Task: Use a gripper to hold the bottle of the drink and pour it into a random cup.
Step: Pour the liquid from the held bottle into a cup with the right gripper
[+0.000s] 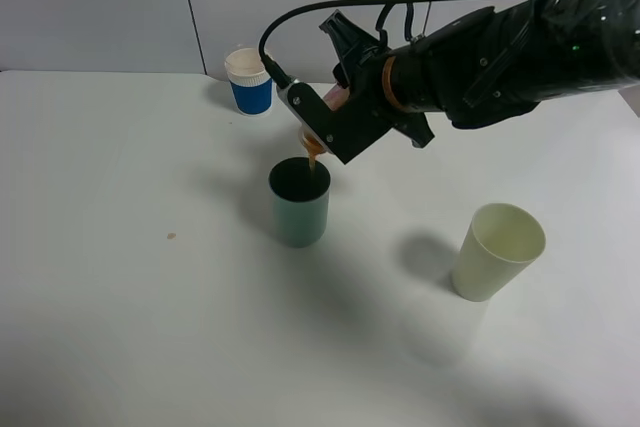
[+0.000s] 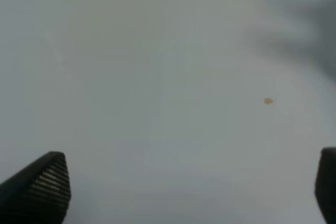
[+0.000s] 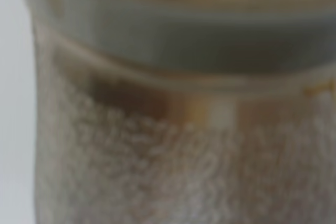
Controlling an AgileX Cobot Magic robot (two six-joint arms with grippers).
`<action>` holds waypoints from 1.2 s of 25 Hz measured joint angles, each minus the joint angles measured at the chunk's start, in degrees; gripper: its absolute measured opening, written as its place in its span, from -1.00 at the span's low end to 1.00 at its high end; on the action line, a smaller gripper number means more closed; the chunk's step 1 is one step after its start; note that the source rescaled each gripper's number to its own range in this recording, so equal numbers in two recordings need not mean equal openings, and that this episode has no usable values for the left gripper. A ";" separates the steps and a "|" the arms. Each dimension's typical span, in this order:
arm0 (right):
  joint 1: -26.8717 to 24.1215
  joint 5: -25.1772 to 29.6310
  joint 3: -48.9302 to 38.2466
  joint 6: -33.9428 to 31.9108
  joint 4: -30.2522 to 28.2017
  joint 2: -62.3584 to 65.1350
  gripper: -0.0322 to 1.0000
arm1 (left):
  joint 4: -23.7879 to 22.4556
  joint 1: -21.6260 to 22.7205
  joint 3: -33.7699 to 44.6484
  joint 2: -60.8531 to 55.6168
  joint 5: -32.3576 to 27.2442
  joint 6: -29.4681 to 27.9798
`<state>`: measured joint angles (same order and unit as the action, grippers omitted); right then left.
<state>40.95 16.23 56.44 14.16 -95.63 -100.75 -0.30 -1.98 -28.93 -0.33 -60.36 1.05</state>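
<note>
While our right gripper (image 1: 322,129) clamps the tilted bottle (image 1: 335,97), we hold its mouth just above the teal cup (image 1: 300,212), brown drink (image 1: 313,153) showing at the lip; our left gripper (image 2: 187,184) has its fingers wide apart.

Three cups stand on the one white table (image 1: 100,347) — one teal cup (image 1: 299,205), one pale yellow-green tumbler (image 1: 497,252), one blue-sleeved paper cup (image 1: 249,81). There is one bottle of the drink (image 1: 313,142), one black arm (image 1: 500,47) seen from above — and a single small brown speck (image 1: 171,236).
</note>
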 joint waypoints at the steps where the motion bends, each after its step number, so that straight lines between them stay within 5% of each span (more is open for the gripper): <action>1: 0.00 0.00 0.28 0.00 0.00 -0.07 -0.92 | 0.30 0.00 0.00 0.00 0.00 0.00; 30: 0.00 -0.41 0.55 7.98 0.53 -0.70 -0.92 | 0.00 0.00 0.00 0.00 0.00 0.00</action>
<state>40.95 15.82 56.98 22.14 -95.10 -101.45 -0.30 -1.98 -28.93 -0.33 -60.36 1.05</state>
